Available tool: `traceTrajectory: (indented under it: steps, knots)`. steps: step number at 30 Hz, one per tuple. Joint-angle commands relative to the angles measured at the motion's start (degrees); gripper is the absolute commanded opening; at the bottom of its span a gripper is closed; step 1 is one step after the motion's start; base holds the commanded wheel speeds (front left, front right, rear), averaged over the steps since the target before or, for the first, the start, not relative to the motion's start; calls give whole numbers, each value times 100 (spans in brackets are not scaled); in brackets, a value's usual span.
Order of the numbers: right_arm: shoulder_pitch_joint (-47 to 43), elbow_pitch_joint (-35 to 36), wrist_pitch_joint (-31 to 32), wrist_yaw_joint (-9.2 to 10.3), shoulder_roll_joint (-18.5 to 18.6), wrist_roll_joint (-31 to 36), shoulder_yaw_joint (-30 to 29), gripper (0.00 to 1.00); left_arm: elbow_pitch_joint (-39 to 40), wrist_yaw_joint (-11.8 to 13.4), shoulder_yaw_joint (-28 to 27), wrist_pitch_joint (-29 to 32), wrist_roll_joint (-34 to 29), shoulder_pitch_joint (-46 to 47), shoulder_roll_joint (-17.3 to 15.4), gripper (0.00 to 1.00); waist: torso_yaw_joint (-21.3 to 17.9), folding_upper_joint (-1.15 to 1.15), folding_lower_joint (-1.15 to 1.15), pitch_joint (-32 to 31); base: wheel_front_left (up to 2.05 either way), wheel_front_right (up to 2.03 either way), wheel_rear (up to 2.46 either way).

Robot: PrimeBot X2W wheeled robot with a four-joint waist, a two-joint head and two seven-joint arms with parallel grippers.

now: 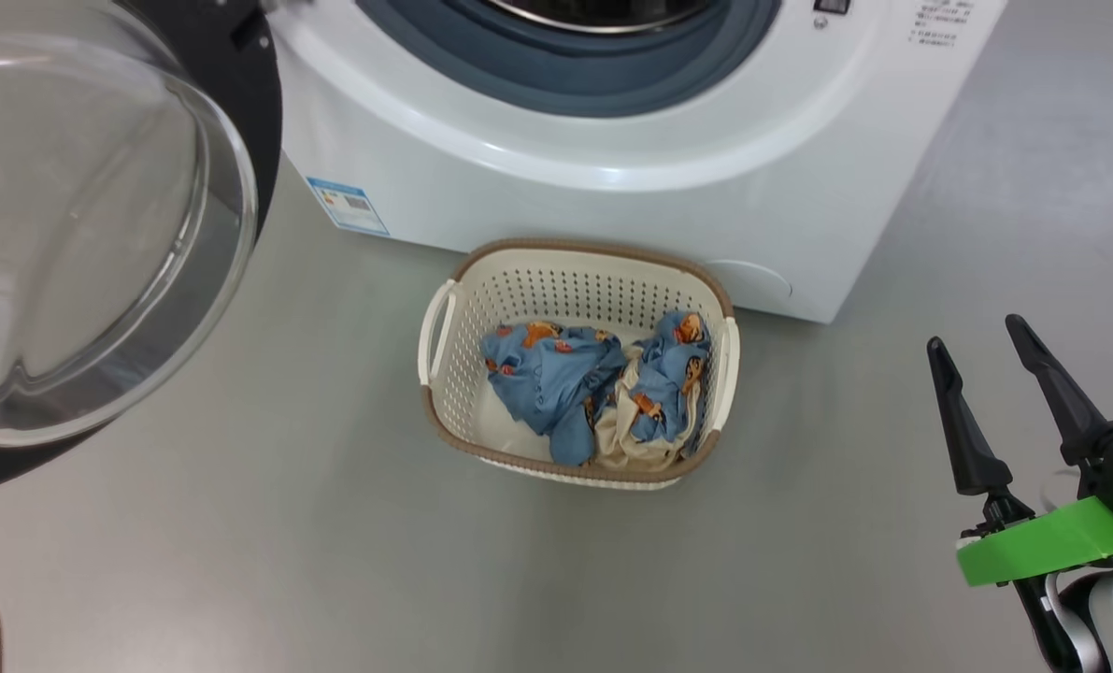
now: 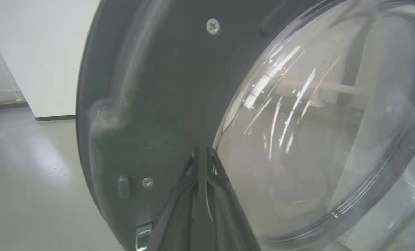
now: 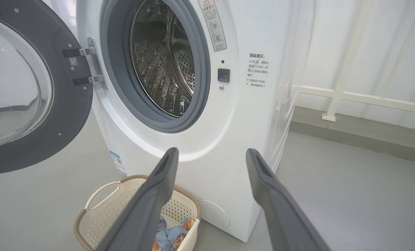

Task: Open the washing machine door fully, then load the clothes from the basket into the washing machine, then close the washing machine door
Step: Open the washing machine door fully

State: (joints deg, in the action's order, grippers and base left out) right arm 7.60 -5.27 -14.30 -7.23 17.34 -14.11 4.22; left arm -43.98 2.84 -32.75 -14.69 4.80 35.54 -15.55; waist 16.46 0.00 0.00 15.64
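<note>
Left gripper [image 2: 202, 155] is nearest your lens: jaws together, holding nothing, tips right at the seam where the glass bowl [image 2: 315, 139] meets the black ring of the washing machine door [image 2: 151, 87]. Reads as a closed-finger push on the inner face to swing it wider. Contact looks likely, can't confirm.

Head view puts the door at upper left, swung well off the washing machine [image 1: 612, 206]. Right wrist view has it at left on its hinge [image 3: 89, 62], drum [image 3: 165, 69] exposed. Can't say whether that's full travel.

Right gripper [image 1: 975, 336] sits lower right of head view, jaws wide apart and empty, above bare floor [image 1: 238, 561], well apart from the basket [image 1: 565, 285]. My read: parked ready for the first pick once the door is out of the way.

Basket is centre frame, on the floor just in front of the machine under the opening, so you get a short lift. Clothes [image 1: 547, 374] are bunched inside it, and none show in the visible part of the drum.
</note>
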Motion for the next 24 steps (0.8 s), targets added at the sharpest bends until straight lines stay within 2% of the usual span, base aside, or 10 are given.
traceTrajectory:
  steps: [1,14,19,20,21,22,23,24]
  knots:
    - [-112,102,-70,-25,23,11,75,100,276,-61,-43,-30,-67,-198,-222,0,76,0,0,-218,0,0,0]
    - [-558,44,-70,-25,-261,34,-8,100,1119,-636,343,-30,-302,-1098,211,0,146,0,0,-1002,0,0,0]
    - [-645,52,-70,-25,-301,54,14,100,1495,-781,653,-30,-376,-1452,540,0,6,0,0,-1156,0,0,0]
    - [-650,59,-70,-25,-310,57,4,100,1587,-798,721,-30,-393,-1533,618,20,-38,0,0,-1168,0,0,0]
    - [-655,70,-70,-25,-321,63,8,100,1760,-806,817,-30,-407,-1676,778,48,-138,0,0,-1187,0,0,0]
    - [-656,71,-70,-25,-334,65,-3,100,1863,-803,856,-30,-406,-1746,849,82,-198,0,0,-1194,0,0,0]
    - [-654,72,-70,-25,-349,64,-18,100,1944,-789,873,-30,-389,-1816,913,100,-263,0,0,-1197,0,0,0]
    - [-650,71,-70,-25,-361,65,-25,100,2025,-771,904,-30,-376,-1891,981,100,-332,0,0,-1202,0,0,0]
